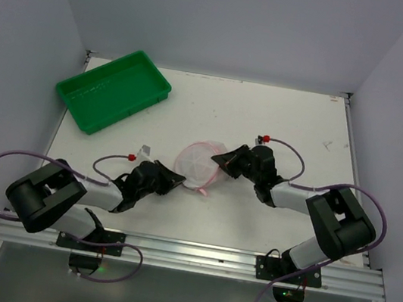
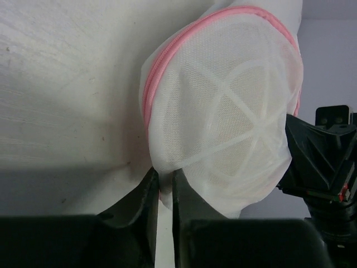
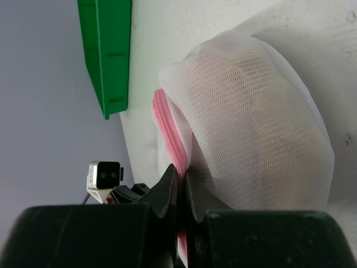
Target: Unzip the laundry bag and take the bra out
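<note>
1. At mid-table, between the two arms, the laundry bag (image 1: 198, 163) lies with its pink zipper trim (image 3: 167, 131) looking closed.
2. The left gripper (image 2: 164, 177) is pinched almost together on the bag's white mesh edge.
3. The right gripper (image 3: 181, 177) is clamped narrowly on the pink trim.
4. The bra (image 2: 237, 162) shows only as a beige tint inside the mesh.
5. The green tray (image 1: 113, 89) sits well apart, far left.

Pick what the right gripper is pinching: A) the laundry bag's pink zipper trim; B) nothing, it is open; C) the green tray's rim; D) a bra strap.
A: the right wrist view shows the right gripper shut on the pink zipper trim at the edge of the laundry bag.
</note>
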